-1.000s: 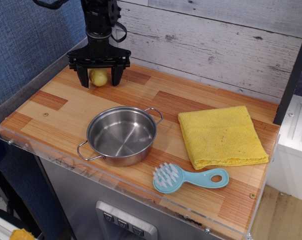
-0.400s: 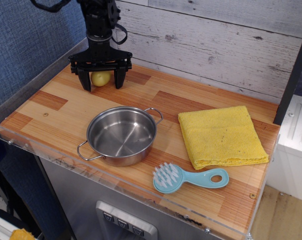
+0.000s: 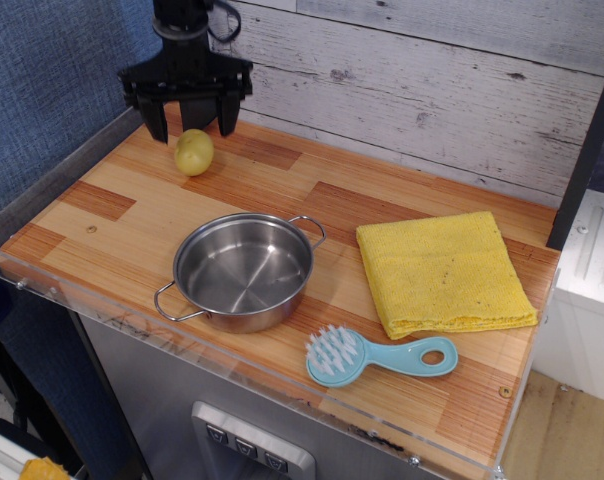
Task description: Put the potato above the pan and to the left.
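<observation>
Your desk is a striped wooden top with a clear plastic edge, set against a whitewashed plank wall with a blue textured panel on its far-left side. The potato lies on the wood near the back left corner, beyond the pan and to its left, well apart from it. The pincer hangs just above the potato, fingers spread, gripping nothing. A yellow cloth and a blue brush lie to the right.
</observation>
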Available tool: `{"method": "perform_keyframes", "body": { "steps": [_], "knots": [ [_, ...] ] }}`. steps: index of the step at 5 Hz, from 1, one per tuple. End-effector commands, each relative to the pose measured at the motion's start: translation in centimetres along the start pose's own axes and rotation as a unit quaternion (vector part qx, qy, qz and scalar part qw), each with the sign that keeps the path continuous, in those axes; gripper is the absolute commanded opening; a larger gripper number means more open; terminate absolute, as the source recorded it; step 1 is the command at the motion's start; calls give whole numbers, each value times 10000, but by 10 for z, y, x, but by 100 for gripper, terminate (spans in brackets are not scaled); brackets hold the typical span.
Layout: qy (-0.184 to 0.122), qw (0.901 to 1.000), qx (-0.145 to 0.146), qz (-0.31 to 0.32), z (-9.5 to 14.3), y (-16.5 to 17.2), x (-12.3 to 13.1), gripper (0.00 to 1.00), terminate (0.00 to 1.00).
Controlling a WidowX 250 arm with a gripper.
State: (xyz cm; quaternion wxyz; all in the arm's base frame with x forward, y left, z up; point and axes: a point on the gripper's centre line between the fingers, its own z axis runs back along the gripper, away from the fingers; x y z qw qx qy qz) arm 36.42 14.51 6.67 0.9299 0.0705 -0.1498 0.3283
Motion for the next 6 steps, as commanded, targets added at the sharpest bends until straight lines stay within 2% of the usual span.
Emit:
{"method": "perform_keyframes", "body": {
  "steps": [1, 2, 3, 5, 6],
  "knots": [
    [-644, 9977, -184, 109, 61, 10, 0, 100, 0],
    [-815, 9963, -254, 83, 84, 14, -6, 100, 0],
    [-1143, 9924, -361, -265, 99, 18, -9, 100, 0],
    [-1143, 9924, -361, -265, 99, 18, -9, 100, 0],
    [-1143, 9924, -361, -265, 99, 18, -9, 100, 100]
  ]
}}
